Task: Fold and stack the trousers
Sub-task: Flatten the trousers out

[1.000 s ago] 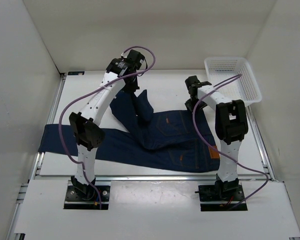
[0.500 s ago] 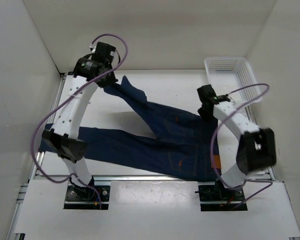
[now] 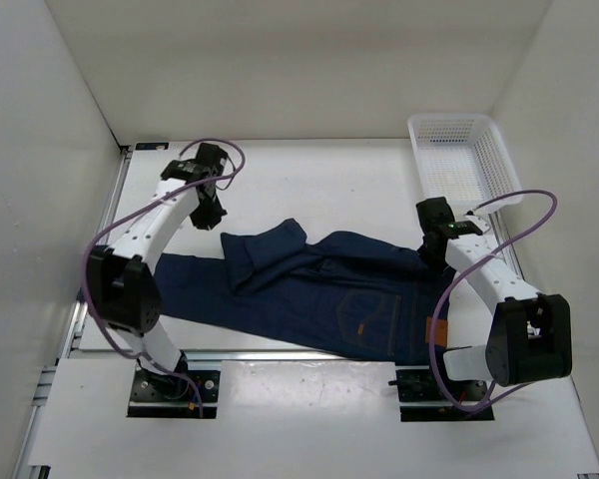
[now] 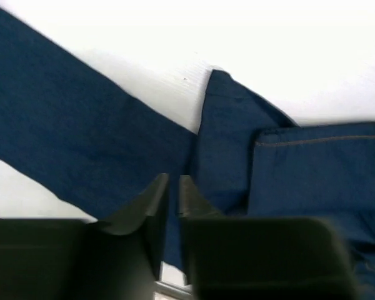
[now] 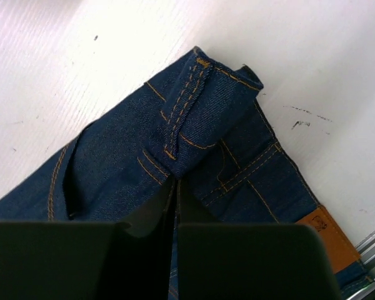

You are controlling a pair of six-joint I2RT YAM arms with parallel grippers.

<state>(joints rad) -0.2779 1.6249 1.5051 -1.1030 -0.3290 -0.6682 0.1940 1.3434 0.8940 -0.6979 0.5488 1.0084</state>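
1. While the right gripper point(image 5: 176, 181) pinches the waistband point(image 5: 200, 119) shut, the left gripper point(image 4: 174, 178) hangs barely parted, holding nothing.
2. Laid flat, the jeans point(image 3: 329, 299) run left-right: waist right, legs left.
3. Doubled-back leg point(image 3: 265, 249) sits just beside the left gripper, so the left arm's nearer.

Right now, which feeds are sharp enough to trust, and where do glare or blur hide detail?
Top external: even light, sharp, soft shadows; the dark trousers show little texture. Left wrist: table blown out white, denim soft, left gripper blurred in the foreground. Right wrist: sharpest, orange stitching and tan patch crisp; only the right gripper is out of focus.
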